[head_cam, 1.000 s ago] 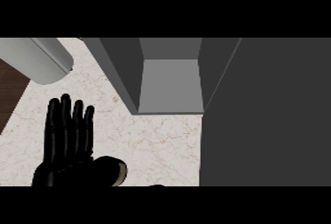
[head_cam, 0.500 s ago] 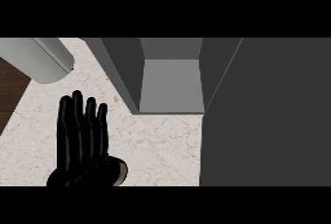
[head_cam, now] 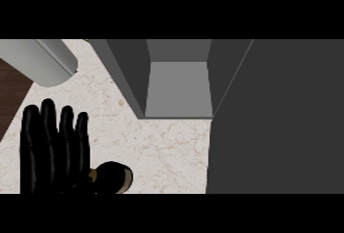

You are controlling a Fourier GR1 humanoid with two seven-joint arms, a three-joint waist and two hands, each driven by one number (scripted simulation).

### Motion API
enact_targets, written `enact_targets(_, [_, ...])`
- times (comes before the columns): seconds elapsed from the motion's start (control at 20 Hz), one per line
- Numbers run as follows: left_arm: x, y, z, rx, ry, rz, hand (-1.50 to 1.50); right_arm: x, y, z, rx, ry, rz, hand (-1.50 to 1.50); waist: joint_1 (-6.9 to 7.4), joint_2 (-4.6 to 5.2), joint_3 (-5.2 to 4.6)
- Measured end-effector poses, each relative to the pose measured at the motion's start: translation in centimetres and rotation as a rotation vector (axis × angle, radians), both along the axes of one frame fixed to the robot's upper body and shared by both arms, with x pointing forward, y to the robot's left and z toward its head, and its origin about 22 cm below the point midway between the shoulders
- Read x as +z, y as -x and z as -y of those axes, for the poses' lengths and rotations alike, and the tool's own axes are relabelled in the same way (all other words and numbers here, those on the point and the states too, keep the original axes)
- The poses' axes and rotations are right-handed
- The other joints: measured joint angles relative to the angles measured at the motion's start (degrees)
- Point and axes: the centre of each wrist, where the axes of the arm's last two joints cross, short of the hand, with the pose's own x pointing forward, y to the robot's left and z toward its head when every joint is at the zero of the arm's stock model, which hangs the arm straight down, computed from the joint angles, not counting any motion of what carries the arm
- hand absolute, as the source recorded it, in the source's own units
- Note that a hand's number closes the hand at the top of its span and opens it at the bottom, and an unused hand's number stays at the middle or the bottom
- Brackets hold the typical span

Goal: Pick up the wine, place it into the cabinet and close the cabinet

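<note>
The left hand (head_cam: pixel 50 150) shows at the lower left with its fingers straight and released, holding nothing. The wine (head_cam: pixel 113 178) shows only as a round end just right of the little-finger side, touching or nearly so; its long axis I cannot tell. Beyond, across the marble counter (head_cam: pixel 168 145), the cabinet (head_cam: pixel 178 88) stands open. The right hand is not visible

This looks like a kitchen: a pale marbled counter (head_cam: pixel 168 141) carries an open grey cabinet (head_cam: pixel 176 91) with a dark door (head_cam: pixel 275 118), beside a grey cylinder (head_cam: pixel 40 59), perhaps an appliance, and dark wood floor (head_cam: pixel 12 91).
</note>
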Motion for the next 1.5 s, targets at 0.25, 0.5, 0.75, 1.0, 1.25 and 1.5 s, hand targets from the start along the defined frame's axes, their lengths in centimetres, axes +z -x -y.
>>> enact_targets(0.25, [0.1, 0.0, -0.6, 0.046, -0.027, -0.046, -1.50, 0.3, -0.1, -0.1, -0.009, -0.001, 0.001, -1.50, 0.02, 0.00, -0.01])
enact_targets(0.5, [-0.2, -0.1, -1.3, 0.092, -0.052, -0.081, -1.50, 0.8, -0.2, 0.0, -0.028, 0.002, 0.004, -1.50, 0.06, -0.02, -0.03])
enact_targets(0.75, [-0.6, -0.5, -2.4, 0.159, -0.085, -0.118, -1.50, 0.8, -0.1, 0.1, -0.037, 0.011, 0.005, -1.50, 0.02, -0.02, -0.05])
enact_targets(1.0, [-1.5, -0.5, -3.7, 0.226, -0.121, -0.150, -1.50, 1.1, -0.2, -0.2, -0.033, 0.008, 0.006, -1.50, 0.06, -0.04, -0.10])
enact_targets(1.25, [-2.6, -0.1, -4.1, 0.255, -0.121, -0.177, -1.50, 0.9, -0.1, -0.3, -0.024, 0.013, 0.004, -1.50, -0.14, -0.10, -0.15])
enact_targets(1.5, [-3.7, 0.4, -4.3, 0.261, -0.129, -0.217, -1.50, 1.3, -0.3, -0.2, -0.034, 0.025, 0.012, -1.50, -0.30, -0.10, -0.24])
